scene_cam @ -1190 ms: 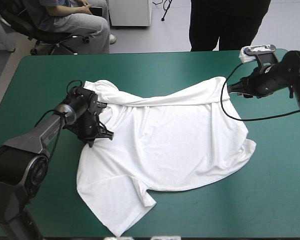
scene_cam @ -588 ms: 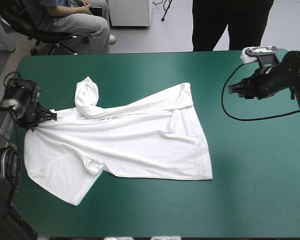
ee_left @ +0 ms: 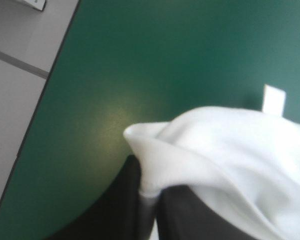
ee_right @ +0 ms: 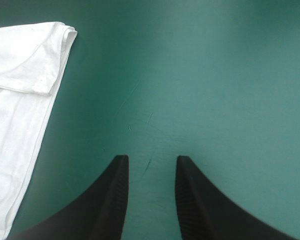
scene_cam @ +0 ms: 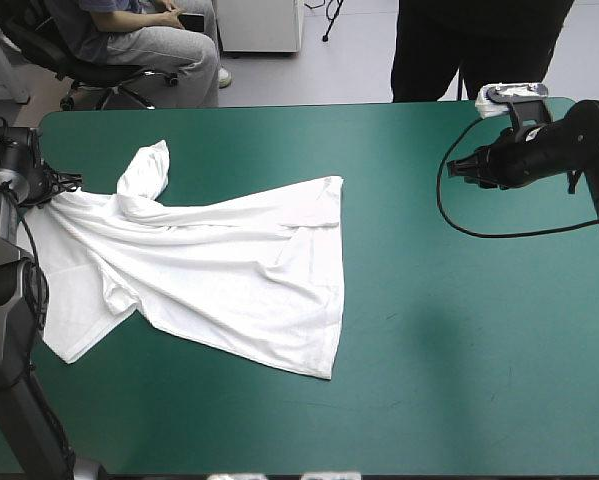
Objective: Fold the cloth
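High view — left gripper clamps T-shirt at table's left edge; right gripper parted.

- I can read no word, number, brand or sign in any view.
- The T-shirt shows me only plain white cloth, with no lettering I can make out.
- The teal-green cover carries no legible marking.
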### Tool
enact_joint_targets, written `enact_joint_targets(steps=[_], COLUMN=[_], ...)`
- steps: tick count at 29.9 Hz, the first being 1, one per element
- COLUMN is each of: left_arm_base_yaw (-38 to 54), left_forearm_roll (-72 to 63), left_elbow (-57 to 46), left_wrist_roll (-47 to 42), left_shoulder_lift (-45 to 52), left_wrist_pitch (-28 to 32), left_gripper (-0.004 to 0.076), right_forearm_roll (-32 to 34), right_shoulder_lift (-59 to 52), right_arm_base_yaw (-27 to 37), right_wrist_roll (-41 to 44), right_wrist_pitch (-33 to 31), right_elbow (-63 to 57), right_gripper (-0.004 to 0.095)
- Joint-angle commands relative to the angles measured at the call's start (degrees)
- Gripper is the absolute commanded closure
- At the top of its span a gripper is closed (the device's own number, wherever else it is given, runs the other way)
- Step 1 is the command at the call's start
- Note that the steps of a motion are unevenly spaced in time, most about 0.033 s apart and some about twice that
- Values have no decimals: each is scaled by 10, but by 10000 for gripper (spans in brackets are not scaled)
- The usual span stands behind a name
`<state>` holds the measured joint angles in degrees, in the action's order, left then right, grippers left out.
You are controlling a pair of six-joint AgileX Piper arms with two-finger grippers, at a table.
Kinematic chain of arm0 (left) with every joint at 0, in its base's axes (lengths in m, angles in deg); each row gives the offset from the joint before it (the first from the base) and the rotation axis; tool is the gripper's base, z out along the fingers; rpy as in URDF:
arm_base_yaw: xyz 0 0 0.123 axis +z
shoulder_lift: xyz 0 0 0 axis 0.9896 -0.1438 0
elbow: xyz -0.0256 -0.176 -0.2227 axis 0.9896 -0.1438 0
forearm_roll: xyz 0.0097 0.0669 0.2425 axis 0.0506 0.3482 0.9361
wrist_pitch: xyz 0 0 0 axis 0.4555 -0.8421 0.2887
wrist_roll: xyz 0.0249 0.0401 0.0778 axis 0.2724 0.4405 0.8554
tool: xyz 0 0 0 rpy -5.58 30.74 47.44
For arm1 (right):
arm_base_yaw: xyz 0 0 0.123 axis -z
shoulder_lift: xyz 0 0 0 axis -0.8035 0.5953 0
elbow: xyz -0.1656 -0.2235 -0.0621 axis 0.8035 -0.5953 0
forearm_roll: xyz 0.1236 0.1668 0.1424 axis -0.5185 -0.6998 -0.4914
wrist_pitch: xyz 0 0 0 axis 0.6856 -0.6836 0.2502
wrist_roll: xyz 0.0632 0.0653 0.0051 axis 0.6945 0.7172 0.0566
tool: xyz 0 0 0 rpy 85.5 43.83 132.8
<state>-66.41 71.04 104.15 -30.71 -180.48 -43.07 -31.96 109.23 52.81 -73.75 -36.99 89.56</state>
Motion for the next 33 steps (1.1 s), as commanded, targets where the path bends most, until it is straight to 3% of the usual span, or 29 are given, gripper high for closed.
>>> enact_joint_targets(steps=[1, 5, 6, 13, 17, 28, 33], left_arm_base_yaw=[2, 2, 2, -2, -25, -314, -413], left_forearm_roll=[-44, -80, -80, -138, -242, -163, -204], left_elbow=[22, 22, 22, 21, -23, -202, -234], left_wrist_roll=[67, 93, 83, 114, 156, 163, 162], left_shoulder_lift=[39, 57, 66, 163, 247, 442, 475], left_wrist_pitch=[4, -38, -49, -136, -148, -163, -163], left_gripper=[559, 260, 219, 297, 345, 381, 291], right_forearm_roll=[-22, -24, -24, -17, -10, -10, -3], right_shoulder_lift=[-24, -24, -24, -24, -24, -24, -24], right_arm_base_yaw=[6, 6, 6, 6, 6, 6, 6], right_wrist_roll=[-10, -12, -12, -12, -12, -12, -12], right_wrist_pitch=[27, 21, 16, -2, -10, -14, -20], right_elbow=[14, 14, 14, 14, 14, 14, 14], right_gripper=[607, 608, 608, 608, 610, 617, 623])
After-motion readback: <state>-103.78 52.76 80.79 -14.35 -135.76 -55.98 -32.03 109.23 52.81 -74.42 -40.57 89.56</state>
